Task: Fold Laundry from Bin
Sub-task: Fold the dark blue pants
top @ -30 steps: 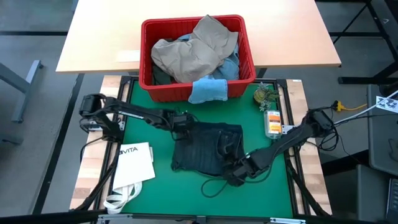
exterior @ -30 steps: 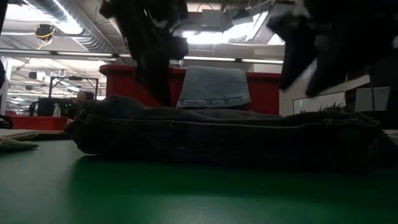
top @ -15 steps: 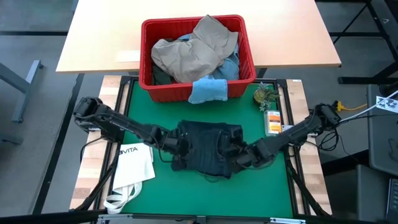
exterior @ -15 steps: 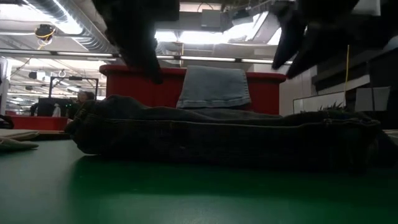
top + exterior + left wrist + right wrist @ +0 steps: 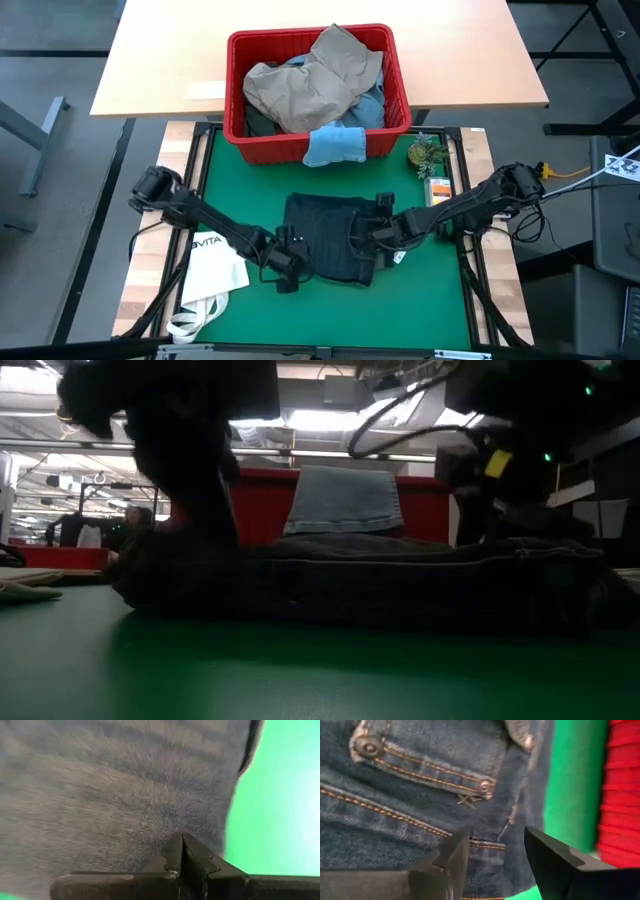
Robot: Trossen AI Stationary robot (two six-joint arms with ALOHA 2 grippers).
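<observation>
The left gripper [image 5: 284, 272], its fingers pressed shut with nothing between them, sits at the lower-left corner of the folded dark navy jeans [image 5: 332, 240] in the lower middle of the high view, tips against the cloth. The right gripper [image 5: 384, 236] stands with fingers parted over the right edge of the same bundle, above a riveted pocket seam, holding nothing. The jeans lie flat on the green table [image 5: 430, 300] as a thick layered slab — denim like this looks heavy, limp yet dense, not slippery; a seam or the doubled edge seems the best hold. Farther up the frame, the red bin [image 5: 234, 110] holds the remaining laundry [image 5: 300, 85] — tan trousers heaped on top, a light blue piece draped over its near rim.
</observation>
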